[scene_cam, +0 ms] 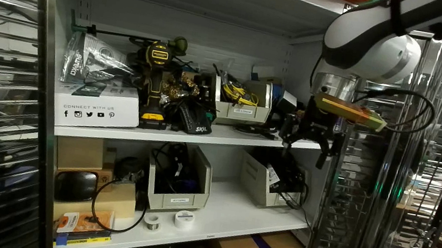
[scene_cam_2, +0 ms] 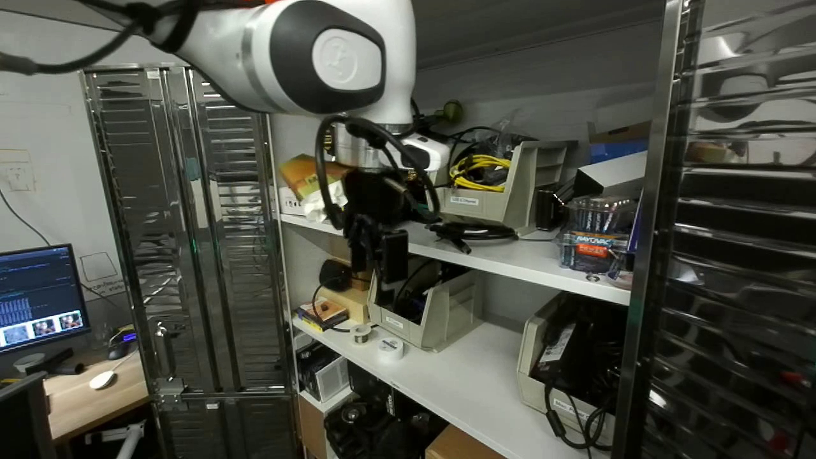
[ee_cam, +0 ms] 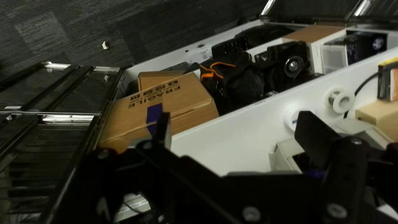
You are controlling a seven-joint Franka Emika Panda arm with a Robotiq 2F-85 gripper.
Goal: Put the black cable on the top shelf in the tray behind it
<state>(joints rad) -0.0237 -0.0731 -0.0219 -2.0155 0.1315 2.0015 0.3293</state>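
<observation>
The black cable [scene_cam: 257,130] is a flat coiled bundle lying on the top shelf [scene_cam: 200,139]; it also shows in an exterior view [scene_cam_2: 477,229]. Directly behind it stands the tray [scene_cam: 244,114], a pale open bin with a label and yellow cable inside, also seen in an exterior view [scene_cam_2: 472,203]. My gripper [scene_cam: 304,152] hangs in front of the shelf edge, pointing down, apart from the cable. Its fingers are spread with nothing between them in the wrist view [ee_cam: 233,124]. The cable, top shelf and tray are out of the wrist view.
A white box [scene_cam: 97,106], a yellow-and-black drill [scene_cam: 155,82] and a black SKIL pouch [scene_cam: 195,121] stand left of the tray. A battery pack [scene_cam_2: 593,245] sits near the other end. Bins [scene_cam: 177,201] [scene_cam: 256,178] stand on the lower board. Mirrored doors [scene_cam: 367,209] flank the cabinet.
</observation>
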